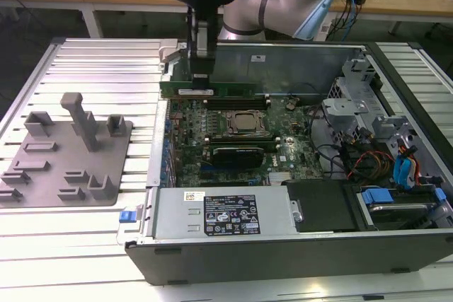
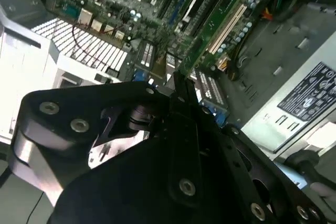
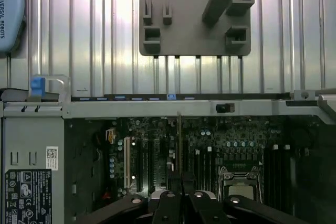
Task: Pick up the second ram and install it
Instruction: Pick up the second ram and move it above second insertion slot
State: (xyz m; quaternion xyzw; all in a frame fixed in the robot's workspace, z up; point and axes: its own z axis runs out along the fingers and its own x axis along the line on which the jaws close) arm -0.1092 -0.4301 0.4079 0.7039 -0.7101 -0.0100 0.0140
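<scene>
Carry-to-slot step; install not yet done. Gripper (image 1: 200, 76) has its fingers clamped on the second ram (image 1: 228, 90) near its middle. Stick hangs level, on edge, high above the open PC case (image 1: 297, 54), not yet lined up over the black DIMM slots (image 1: 237, 103) beside the CPU socket (image 1: 246, 124). Touching a slot or not: not touching. Seating prob. needs the stick's edge lined up w/ a slot and an even push down.

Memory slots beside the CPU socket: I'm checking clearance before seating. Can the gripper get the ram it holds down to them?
Probably yes. In the exterior view the gripper holds the second ram edge-down well above the memory slots and off to their left, the case is open on top, and nothing shows between them.
</scene>
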